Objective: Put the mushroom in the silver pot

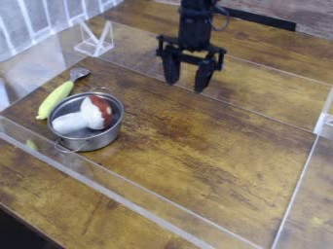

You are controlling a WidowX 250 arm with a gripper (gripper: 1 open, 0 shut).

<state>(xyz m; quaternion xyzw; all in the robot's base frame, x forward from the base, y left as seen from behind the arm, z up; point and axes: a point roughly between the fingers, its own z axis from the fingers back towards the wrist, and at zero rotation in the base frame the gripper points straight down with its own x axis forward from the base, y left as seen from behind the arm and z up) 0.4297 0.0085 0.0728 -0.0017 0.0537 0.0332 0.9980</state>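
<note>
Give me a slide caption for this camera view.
Red-capped toy mushroom lying inside the shiny steel pot; black gripper above the wooden table, jaws open.

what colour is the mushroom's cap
Reddish-brown, above a white stem; the mushroom lies in the silver pot, seen in the only camera view.

Red-brown cap, white stem on mushroom; shiny silver pot; yellow-green-handled utensil; black pincer; dark brown wood-grain worktop.
</note>
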